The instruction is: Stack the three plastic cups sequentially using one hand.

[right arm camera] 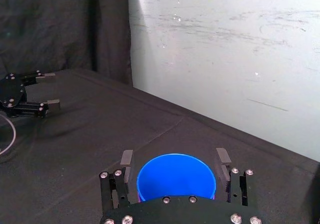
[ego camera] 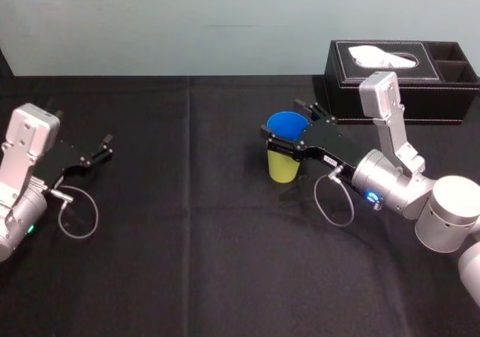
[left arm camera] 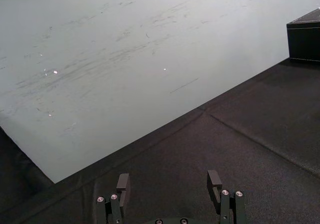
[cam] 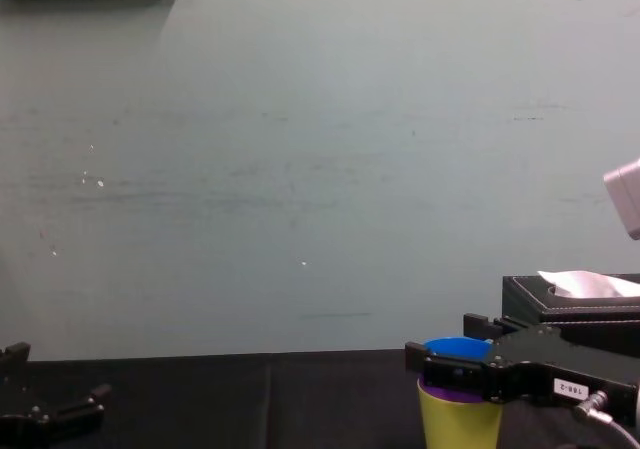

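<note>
The three plastic cups stand nested as one stack right of the table's middle. The blue cup point(ego camera: 289, 124) is on top, in a purple cup point(cam: 455, 394) of which a thin band shows, inside the yellow-green cup point(ego camera: 282, 168) at the bottom. My right gripper point(ego camera: 283, 118), the hand, straddles the blue cup's point(right arm camera: 175, 176) rim. Its fingers point(right arm camera: 127, 160) stand a little off the cup's sides, so the right gripper point(right arm camera: 175, 158) is open. At the table's left rests my left gripper point(ego camera: 107, 145), open and idle.
A black tissue box point(ego camera: 405, 70) stands close behind the stack and my right arm, near the back wall. Black cloth covers the table, with free room between the stack and the left gripper point(right arm camera: 47, 89).
</note>
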Action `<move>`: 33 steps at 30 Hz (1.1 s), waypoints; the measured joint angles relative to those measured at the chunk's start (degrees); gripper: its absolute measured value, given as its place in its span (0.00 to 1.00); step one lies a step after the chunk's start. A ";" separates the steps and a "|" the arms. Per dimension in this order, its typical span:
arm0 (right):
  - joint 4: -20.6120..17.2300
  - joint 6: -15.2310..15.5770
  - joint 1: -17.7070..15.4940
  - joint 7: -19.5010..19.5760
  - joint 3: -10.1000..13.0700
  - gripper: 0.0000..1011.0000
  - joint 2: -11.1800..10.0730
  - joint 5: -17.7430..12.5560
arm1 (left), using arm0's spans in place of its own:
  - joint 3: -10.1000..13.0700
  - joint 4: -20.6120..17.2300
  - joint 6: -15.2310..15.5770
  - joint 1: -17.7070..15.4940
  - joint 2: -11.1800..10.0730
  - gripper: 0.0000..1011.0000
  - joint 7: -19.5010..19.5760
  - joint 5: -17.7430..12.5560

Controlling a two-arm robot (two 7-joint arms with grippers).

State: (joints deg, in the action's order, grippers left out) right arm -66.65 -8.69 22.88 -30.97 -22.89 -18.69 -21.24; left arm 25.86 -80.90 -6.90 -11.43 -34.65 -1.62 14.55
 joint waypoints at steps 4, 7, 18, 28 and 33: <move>0.00 0.00 0.00 -0.01 0.00 0.99 0.00 -0.01 | 0.00 0.00 0.00 0.00 0.00 1.00 0.00 0.00; -0.01 0.00 0.00 -0.02 0.00 0.99 0.00 -0.02 | 0.00 0.00 0.00 0.00 0.00 1.00 0.00 0.00; -9.39 1.03 -5.09 4.31 3.50 0.99 -2.13 -0.44 | 0.00 0.00 0.00 0.00 0.00 1.00 0.00 0.00; -17.73 4.00 -11.82 17.45 8.40 0.99 -1.06 3.69 | 0.00 0.00 0.00 0.00 0.00 1.00 0.00 0.00; -19.47 8.17 -13.38 25.03 9.07 0.99 0.47 8.80 | 0.00 0.00 0.00 0.00 0.00 1.00 0.00 0.00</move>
State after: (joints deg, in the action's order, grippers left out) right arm -86.12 -0.53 9.51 -5.94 -13.82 -18.22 -12.44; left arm 25.86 -80.90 -6.90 -11.43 -34.65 -1.62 14.55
